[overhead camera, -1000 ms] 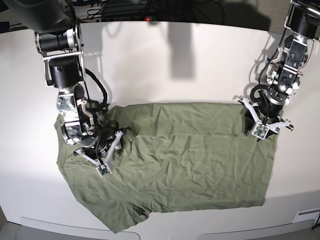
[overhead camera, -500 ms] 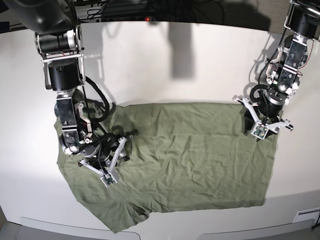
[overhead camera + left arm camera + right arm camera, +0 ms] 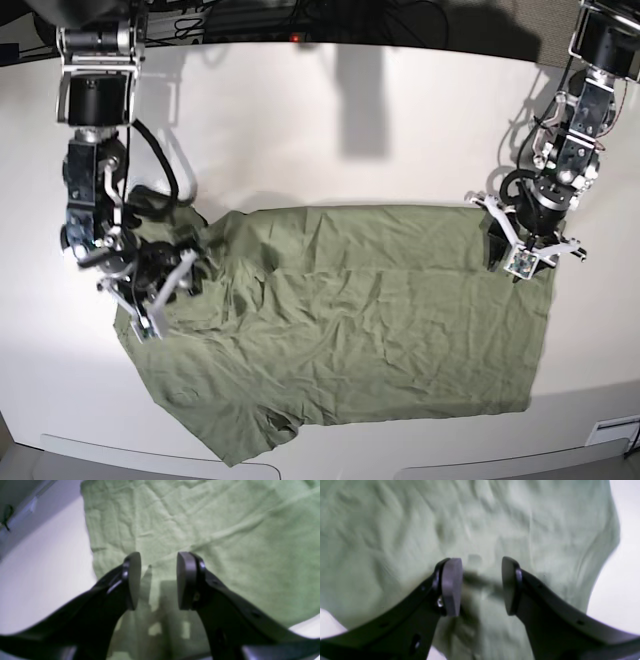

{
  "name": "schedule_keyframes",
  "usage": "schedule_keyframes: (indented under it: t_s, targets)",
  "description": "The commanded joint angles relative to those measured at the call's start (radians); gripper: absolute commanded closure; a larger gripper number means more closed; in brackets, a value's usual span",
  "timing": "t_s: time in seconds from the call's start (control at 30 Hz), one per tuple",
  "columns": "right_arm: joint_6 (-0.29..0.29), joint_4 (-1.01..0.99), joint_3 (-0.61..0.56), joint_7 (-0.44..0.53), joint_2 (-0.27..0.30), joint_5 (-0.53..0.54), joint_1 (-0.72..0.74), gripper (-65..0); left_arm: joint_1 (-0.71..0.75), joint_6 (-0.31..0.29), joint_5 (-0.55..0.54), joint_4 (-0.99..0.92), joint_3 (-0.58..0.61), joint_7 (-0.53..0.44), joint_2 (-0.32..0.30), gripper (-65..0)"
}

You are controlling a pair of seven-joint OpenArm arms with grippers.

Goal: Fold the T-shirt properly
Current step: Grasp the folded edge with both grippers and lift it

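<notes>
The sage-green T-shirt (image 3: 370, 320) lies spread and wrinkled on the white table (image 3: 350, 120), with a sleeve at the front left. My left gripper (image 3: 522, 252) is at the shirt's far right corner. In the left wrist view the left gripper (image 3: 156, 580) is open just over the cloth (image 3: 212, 522) near its edge, holding nothing. My right gripper (image 3: 158, 287) is over the shirt's left end, blurred. In the right wrist view the right gripper (image 3: 480, 586) is open above the cloth (image 3: 420, 525), empty. The neck label is hidden.
Cables and dark equipment (image 3: 300, 20) run along the table's back edge. Grey rims (image 3: 150, 460) line the front edge. Bare white table (image 3: 45, 575) lies just beside the shirt's edge in the left wrist view.
My right arm has swung left and up across the shirt, from near the chest to its left end. The left arm has not moved. The shirt lies as before.
</notes>
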Motion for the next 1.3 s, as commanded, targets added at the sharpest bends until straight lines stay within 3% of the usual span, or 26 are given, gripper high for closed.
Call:
schedule_keyframes:
  t_s: [0.0,0.27,0.57,0.73,0.9,1.03,1.27]
  targets:
    - [0.000,0.017,0.019,0.013,0.012,0.014,0.011,-26.3,-0.019,0.007,-0.020,0.019,-0.010,0.002,-0.011,-23.4]
    - [0.003,-0.001,0.031,0.094,0.041,-0.061,-0.099,-26.3,-0.019,0.007,-0.139,0.018,-0.010,0.141,-0.011,-23.4]
    - [0.005,-0.108,0.031,0.051,0.129,-0.055,-0.109,-26.3,-0.019,0.006,-0.160,0.018,-0.010,0.259,0.014,-23.4]
    - [0.063,-0.108,0.031,0.016,0.170,-0.003,-0.114,-26.3,-0.016,0.007,-0.159,0.018,-0.010,0.315,0.016,-23.4]
    - [0.068,-0.108,0.031,0.013,0.175,0.006,-0.115,-26.3,0.029,0.007,-0.159,0.018,-0.010,0.317,0.016,-23.0]
    - [0.079,-0.103,0.031,0.010,0.180,0.061,-0.131,-26.3,0.077,0.007,-0.159,0.018,-0.012,0.306,0.016,-14.7]
    - [0.082,-0.035,0.031,0.003,0.181,0.071,-0.204,-26.3,0.098,0.007,-0.129,0.018,-0.012,0.321,0.015,-14.5]
